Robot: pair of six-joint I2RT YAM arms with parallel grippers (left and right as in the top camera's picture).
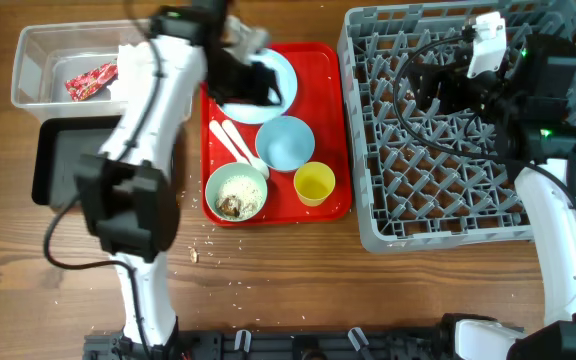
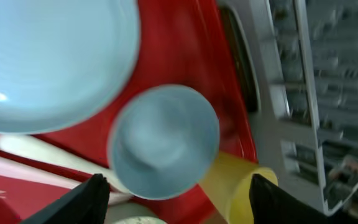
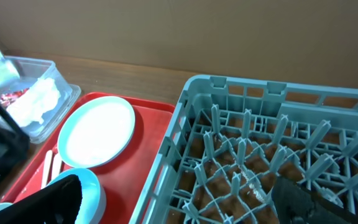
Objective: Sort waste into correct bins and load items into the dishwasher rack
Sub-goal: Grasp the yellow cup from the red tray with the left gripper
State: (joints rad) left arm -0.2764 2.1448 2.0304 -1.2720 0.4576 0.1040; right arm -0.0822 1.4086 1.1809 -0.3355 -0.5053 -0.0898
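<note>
left fingers spread, blue bowl centred just ahead between them; right fingers, also spread, far off over rack.

Clear tub: holds the red wrapper and white tissue.
Black tray: adjoins the tub's near side.
Pale blue plate, pale blue bowl, yellow cup: upright, in a line.
Pale green bowl: contains the food scraps.
White fork and spoon: flat, just beside the green bowl.
Grey rack: rightmost, pegs upright.
</note>
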